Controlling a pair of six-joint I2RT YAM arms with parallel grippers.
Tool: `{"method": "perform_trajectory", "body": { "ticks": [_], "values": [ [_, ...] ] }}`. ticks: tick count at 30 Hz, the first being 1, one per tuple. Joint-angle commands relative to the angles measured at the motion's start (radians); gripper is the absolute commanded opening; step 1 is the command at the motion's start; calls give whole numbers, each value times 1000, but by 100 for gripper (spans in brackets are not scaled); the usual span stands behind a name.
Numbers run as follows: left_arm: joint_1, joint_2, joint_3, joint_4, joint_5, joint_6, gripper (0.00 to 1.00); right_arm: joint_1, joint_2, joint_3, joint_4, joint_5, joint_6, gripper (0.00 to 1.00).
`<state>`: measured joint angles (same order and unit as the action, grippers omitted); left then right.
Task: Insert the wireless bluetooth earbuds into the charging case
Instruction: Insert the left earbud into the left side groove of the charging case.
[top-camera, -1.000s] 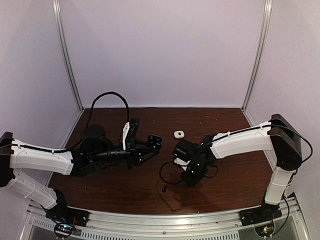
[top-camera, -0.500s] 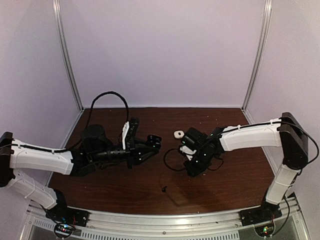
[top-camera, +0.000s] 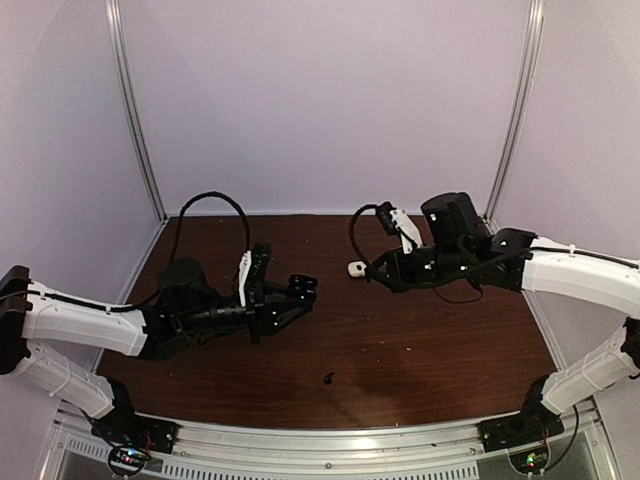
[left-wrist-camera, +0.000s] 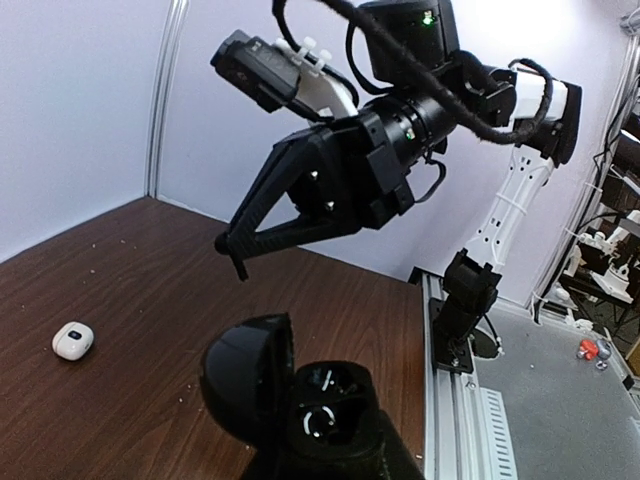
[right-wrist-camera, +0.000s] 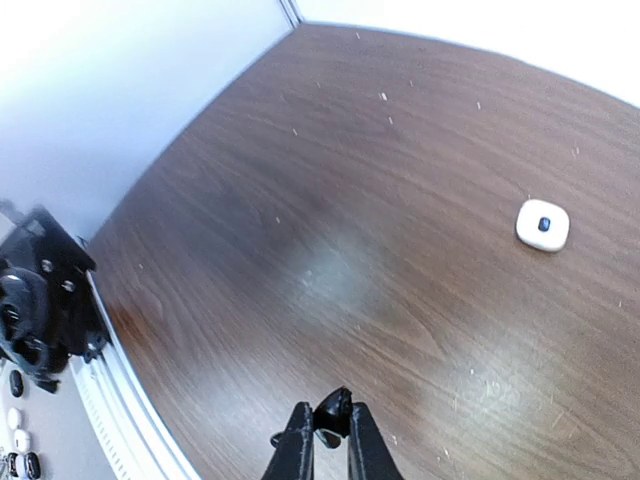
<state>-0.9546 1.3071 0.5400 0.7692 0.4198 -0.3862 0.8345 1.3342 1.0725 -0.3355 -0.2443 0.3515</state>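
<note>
- My left gripper (top-camera: 297, 294) is closed down on the black charging case (left-wrist-camera: 318, 405) and holds it clear of the worktop (top-camera: 450, 350), over the left half. The lid (left-wrist-camera: 250, 365) is swung back and the wells face up.
- My right gripper (right-wrist-camera: 330, 430) is pinched nearly tight on a small dark thing that I take for a black earbud (right-wrist-camera: 334, 406). It hangs over the middle of the worktop, nearer the far edge, apart from the case.
- A second black bud (top-camera: 328, 378) lies loose close to the near edge, about midway along it. The white case (right-wrist-camera: 543, 224) sits shut toward the far edge.
- Step in hand, as I judge it: carry the pinched bud to the open case and seat it.
- To do it well, I hold the left arm steady and level so the wells stay presented.
- I bring the right fingertips in from above, clear of the raised lid.
- I match the bud's shape to its well before lowering; I cannot tell from here whether either well is filled.
- I let go only once the bud rests in the well, then press lightly if it sits proud.
</note>
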Motion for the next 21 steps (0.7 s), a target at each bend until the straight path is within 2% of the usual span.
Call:
{"method": "perform_trajectory", "body": {
  "ticks": [1,11,16,21],
  "values": [
    [7,6,-39,206,-37,68,7,-3,-59,-24,199,-32,-23,4],
    [6,69,-65,362,-128,230,7,63,-146,-71,507,-111,0,4],
    [2,84,-60,416,-128,268,7,138,-164,-118,634,-81,10,3],
    [-11,93,-55,436,-122,309,7,221,-140,-119,670,-32,-29,3]
  ]
}}
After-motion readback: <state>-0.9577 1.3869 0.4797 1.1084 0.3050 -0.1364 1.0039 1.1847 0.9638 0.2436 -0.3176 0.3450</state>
